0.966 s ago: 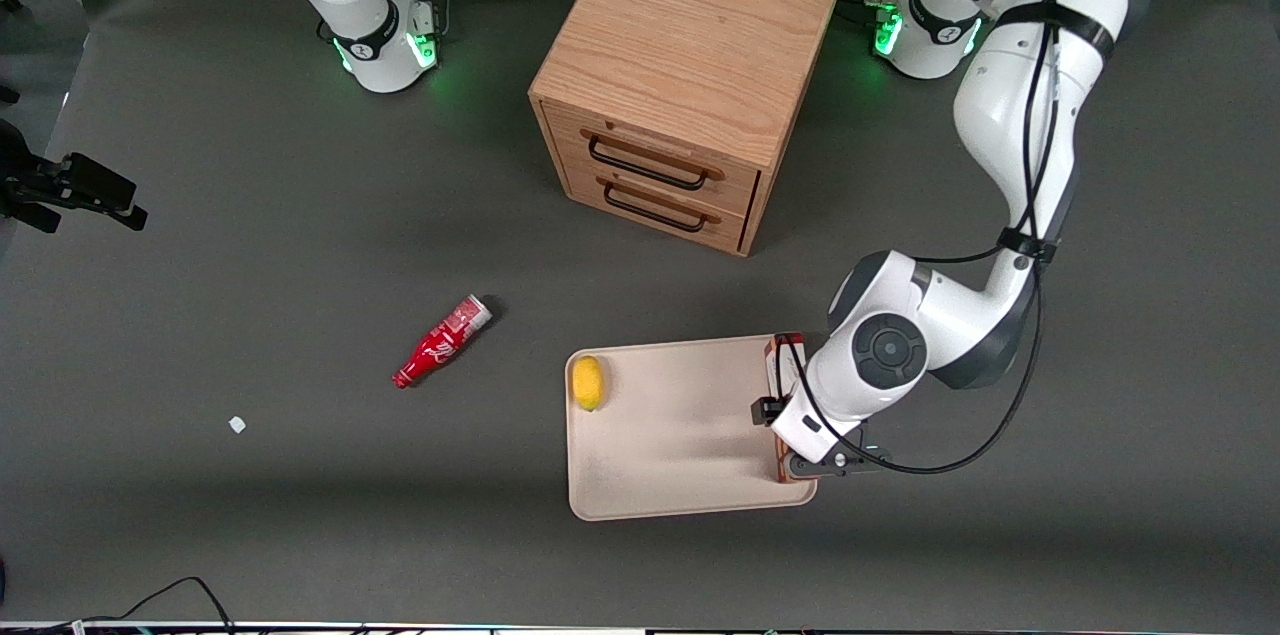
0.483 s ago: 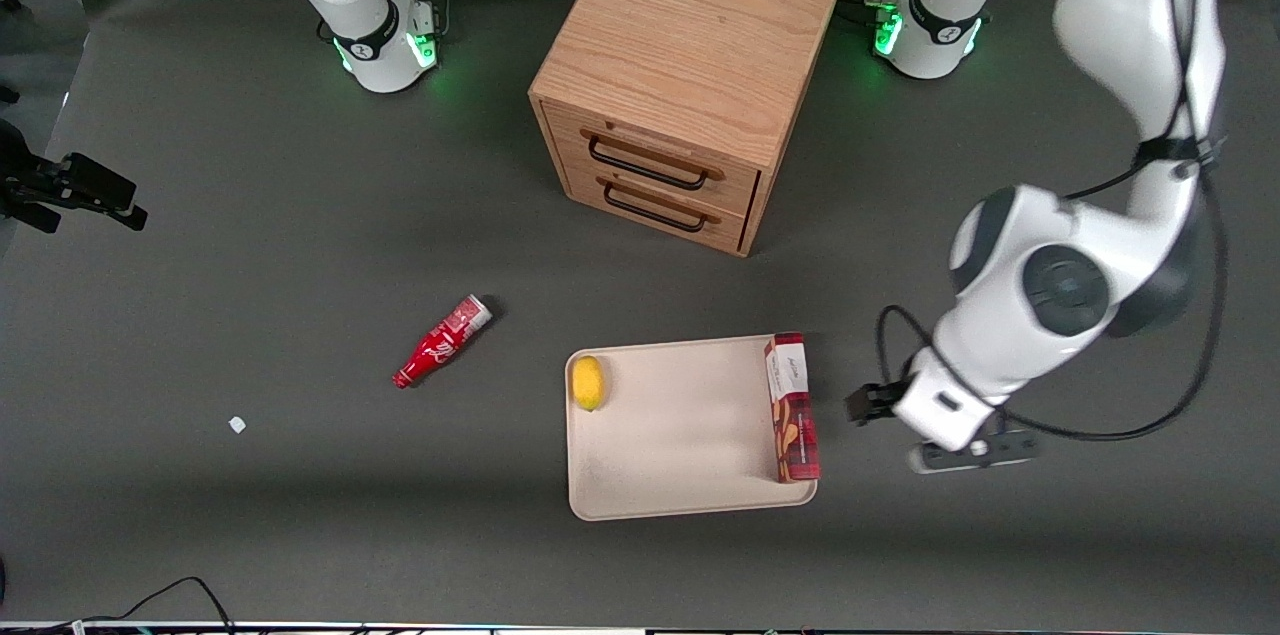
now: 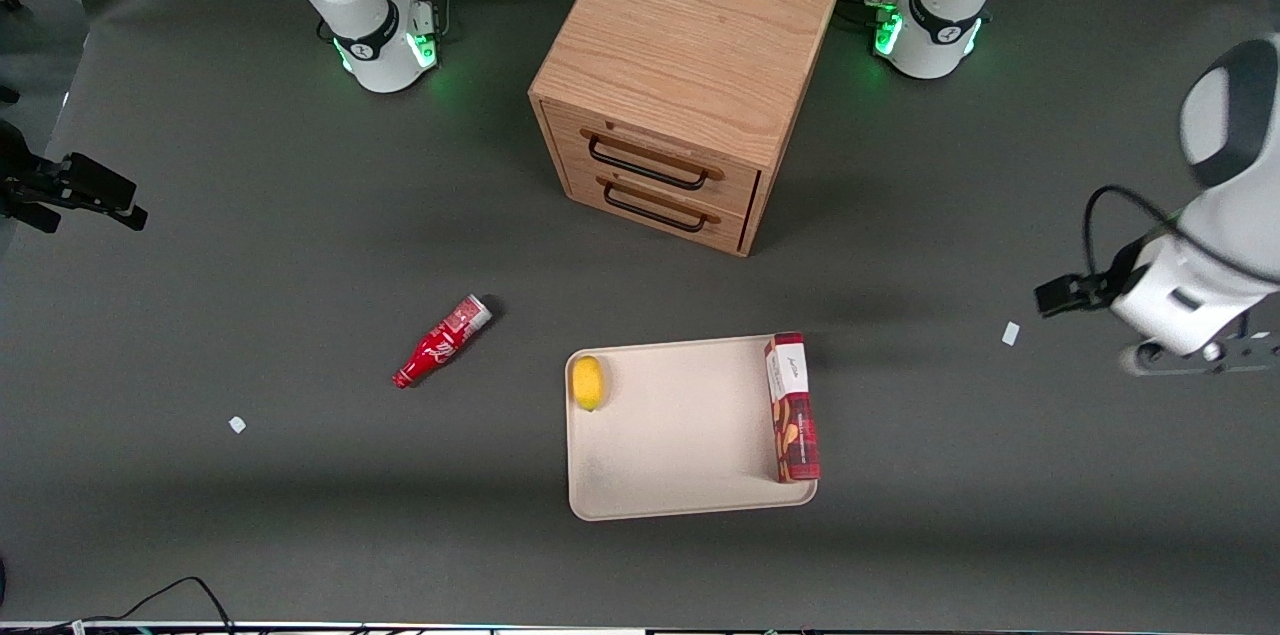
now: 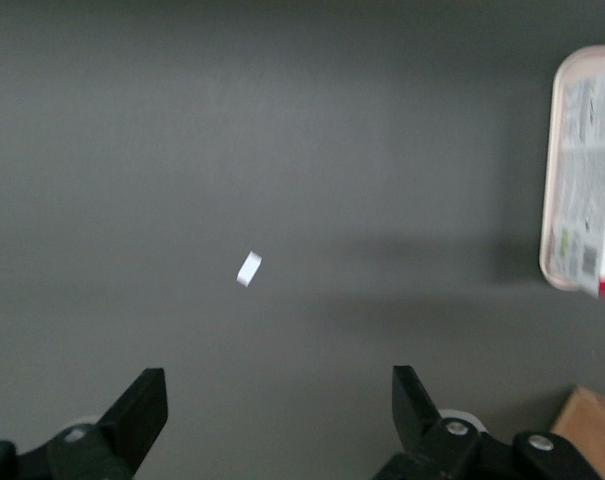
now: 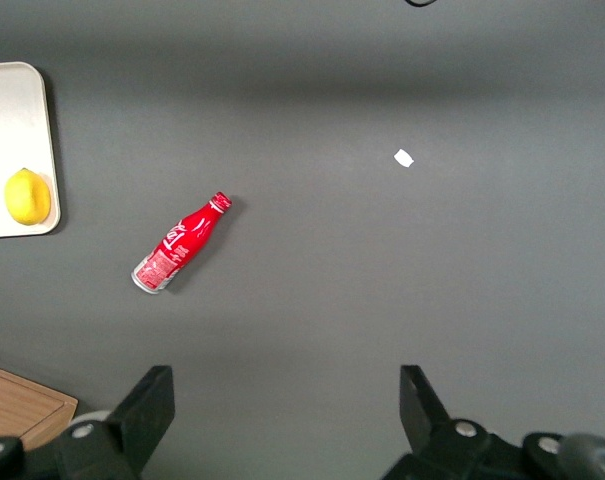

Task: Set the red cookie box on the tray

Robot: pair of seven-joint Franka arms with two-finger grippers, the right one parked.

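Two items on tray (image 3: 670, 475): red cookie box (image 3: 792, 407) lying flat along its rim toward working arm's end, lemon (image 3: 588, 382) at the other rim. Gripper (image 4: 280, 415) well apart from tray, over bare table w/ fingers spread wide, holding nothing. Wooden cabinet (image 3: 685, 75) farther from camera.

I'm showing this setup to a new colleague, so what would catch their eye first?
Likely the big wooden two-drawer cabinet mid-table, then the slim dark-red cookie box lying on the flat beige tray along its edge toward the working arm, a yellow lemon at the facing edge. The left gripper hangs open over bare mat at the working arm's end.
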